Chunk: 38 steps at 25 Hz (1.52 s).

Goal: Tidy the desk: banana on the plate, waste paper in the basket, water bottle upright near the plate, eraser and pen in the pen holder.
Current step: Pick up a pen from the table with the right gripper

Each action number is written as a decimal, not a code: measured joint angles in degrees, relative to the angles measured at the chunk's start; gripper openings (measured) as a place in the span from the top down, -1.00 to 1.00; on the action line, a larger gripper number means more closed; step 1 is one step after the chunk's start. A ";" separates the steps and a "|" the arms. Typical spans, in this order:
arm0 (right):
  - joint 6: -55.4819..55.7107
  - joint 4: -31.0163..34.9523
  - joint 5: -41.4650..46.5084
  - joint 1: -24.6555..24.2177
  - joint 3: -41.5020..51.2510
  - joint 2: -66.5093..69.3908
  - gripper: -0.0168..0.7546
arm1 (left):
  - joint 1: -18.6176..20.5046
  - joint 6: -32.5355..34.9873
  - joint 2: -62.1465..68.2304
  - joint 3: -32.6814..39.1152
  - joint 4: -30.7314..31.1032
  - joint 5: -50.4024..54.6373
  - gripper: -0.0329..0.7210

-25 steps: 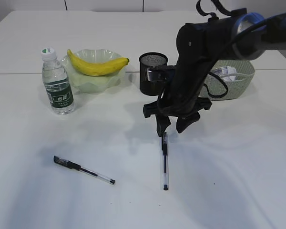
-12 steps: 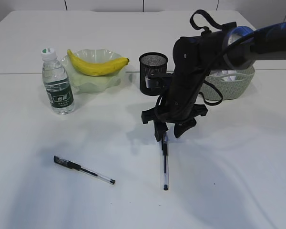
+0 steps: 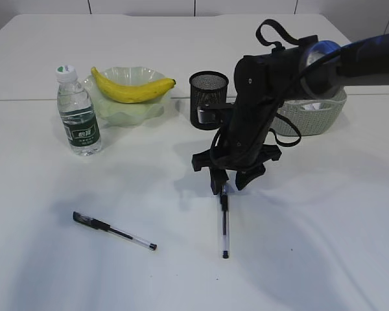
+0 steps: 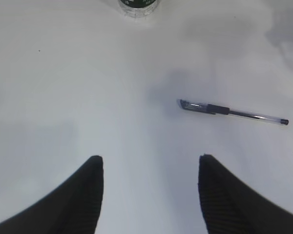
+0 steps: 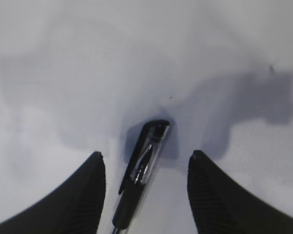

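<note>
- Right tool point(image 3: 230, 182) low over the white bench point(image 3: 311, 246), fingers spread wide on either side of the cap end of a pen point(image 3: 224, 220), not gripping it
- In the right wrist view, same pen point(image 5: 139, 178) lying flat between the two dark fingertips point(image 5: 85, 195), clear of both
- That pen stretched toward the near edge of the bench, tip end pointing at the camera in the exterior view
- Second pen point(image 3: 114, 230) lying flat well to the left, angled, apart from everything else
- Left tool point(image 4: 149, 195) spread wide and empty, hovering above bare bench with the second pen point(image 4: 232, 111) ahead and to its right
- Banana point(image 3: 131, 89) resting across the pale green plate point(image 3: 126, 111) at the back
- Water bottle point(image 3: 78, 113) upright just beside the plate, on its left
- Black mesh pen holder point(image 3: 208, 98) upright behind the right arm, partly hidden by it
- Basket point(image 3: 311, 118) at the back right, partly hidden by the arm, a bit of white paper point(image 3: 310, 102) showing inside
- Eraser not to be made out anywhere
</note>
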 joint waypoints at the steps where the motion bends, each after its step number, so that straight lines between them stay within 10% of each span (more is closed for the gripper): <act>1: 0.00 0.00 0.00 0.00 0.00 0.30 -0.06 | 0.00 0.00 0.00 0.00 0.00 0.00 -0.24; 31: 0.00 -0.10 -0.47 0.00 -0.32 2.03 0.15 | 0.00 0.00 0.00 0.00 0.00 0.10 -0.24; 38: -0.45 -1.13 -0.37 0.00 -0.44 2.11 0.44 | 0.00 0.00 0.00 0.00 0.00 0.22 -0.24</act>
